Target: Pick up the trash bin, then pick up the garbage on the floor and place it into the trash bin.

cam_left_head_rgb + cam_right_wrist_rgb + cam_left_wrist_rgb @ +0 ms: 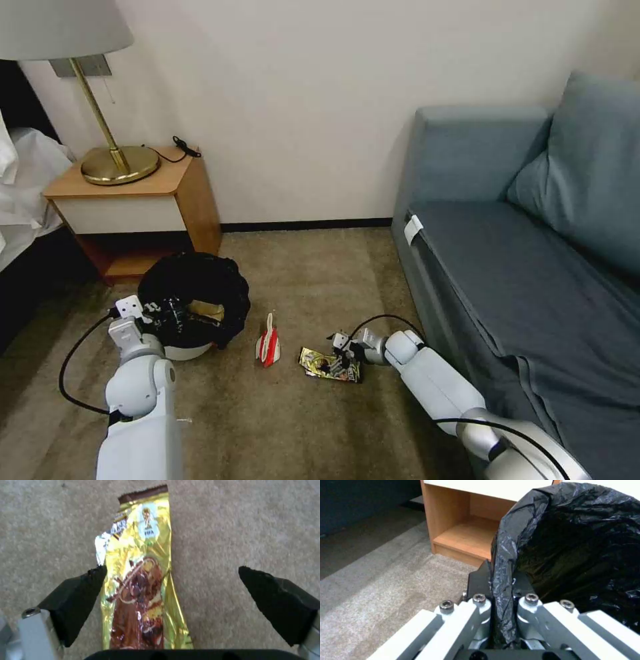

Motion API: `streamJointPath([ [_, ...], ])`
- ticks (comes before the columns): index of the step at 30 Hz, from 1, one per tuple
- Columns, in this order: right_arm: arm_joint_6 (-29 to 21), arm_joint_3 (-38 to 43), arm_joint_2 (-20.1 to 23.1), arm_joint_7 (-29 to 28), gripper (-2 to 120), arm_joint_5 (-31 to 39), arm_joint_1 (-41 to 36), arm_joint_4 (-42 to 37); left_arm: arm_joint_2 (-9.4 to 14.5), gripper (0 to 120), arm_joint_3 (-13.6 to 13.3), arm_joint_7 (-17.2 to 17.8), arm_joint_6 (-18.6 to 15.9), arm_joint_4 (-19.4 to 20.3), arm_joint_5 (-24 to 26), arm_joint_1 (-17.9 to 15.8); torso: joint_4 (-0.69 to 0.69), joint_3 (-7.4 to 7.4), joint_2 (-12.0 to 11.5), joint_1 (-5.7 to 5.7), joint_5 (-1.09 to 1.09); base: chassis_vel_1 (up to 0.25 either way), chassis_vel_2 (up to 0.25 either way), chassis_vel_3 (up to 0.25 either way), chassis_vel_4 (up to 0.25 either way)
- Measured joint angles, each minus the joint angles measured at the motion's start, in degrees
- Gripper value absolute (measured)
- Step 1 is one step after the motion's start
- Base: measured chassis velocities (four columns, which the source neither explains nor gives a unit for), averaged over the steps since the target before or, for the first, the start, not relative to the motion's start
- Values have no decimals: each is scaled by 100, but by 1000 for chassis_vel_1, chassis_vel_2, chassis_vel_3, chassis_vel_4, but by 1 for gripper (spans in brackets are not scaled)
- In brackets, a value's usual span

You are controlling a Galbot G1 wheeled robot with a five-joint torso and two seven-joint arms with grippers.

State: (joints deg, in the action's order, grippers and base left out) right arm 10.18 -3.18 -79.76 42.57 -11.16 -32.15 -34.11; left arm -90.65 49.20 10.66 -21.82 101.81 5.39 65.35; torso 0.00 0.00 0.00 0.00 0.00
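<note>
While left gripper fingers pinch the round white black-lined trash bin rim to hold it in place, right gripper fingers spread around the gold foil snack wrapper beside it.

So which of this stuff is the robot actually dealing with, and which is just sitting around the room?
Part of the job:
- trash bin, rim clamped by the left gripper
- gold snack wrapper on the carpet, between the open fingers of the right gripper
- red-and-white packet on the carpet beside the bin

Just lying about:
- nightstand with brass lamp
- grey sofa
- bed
</note>
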Motion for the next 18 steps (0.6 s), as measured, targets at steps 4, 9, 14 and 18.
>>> streamJointPath([
  [4, 82, 139, -56, -2, 100, -24, 1, 184, -7, 4, -18, 0, 7, -4, -2, 8, 0, 0, 0, 0, 0, 0, 0, 0, 0],
  [9, 164, 270, -123, 7, 100, -84, 4, 359, -6, 4, -28, 0, 8, 35, -8, 28, 0, 0, 0, 0, 0, 0, 0, 0, 0],
  [14, 196, 327, -155, 64, 100, -89, 4, 508, -1, 4, -19, 0, 7, 67, -15, 47, 0, 0, 0, 0, 0, 0, 0, 0, 0],
  [18, 220, 387, -189, 80, 100, -84, 16, 708, -4, 4, -18, 0, 5, 77, -20, 62, 0, 0, 0, 0, 0, 0, 0, 0, 0],
])
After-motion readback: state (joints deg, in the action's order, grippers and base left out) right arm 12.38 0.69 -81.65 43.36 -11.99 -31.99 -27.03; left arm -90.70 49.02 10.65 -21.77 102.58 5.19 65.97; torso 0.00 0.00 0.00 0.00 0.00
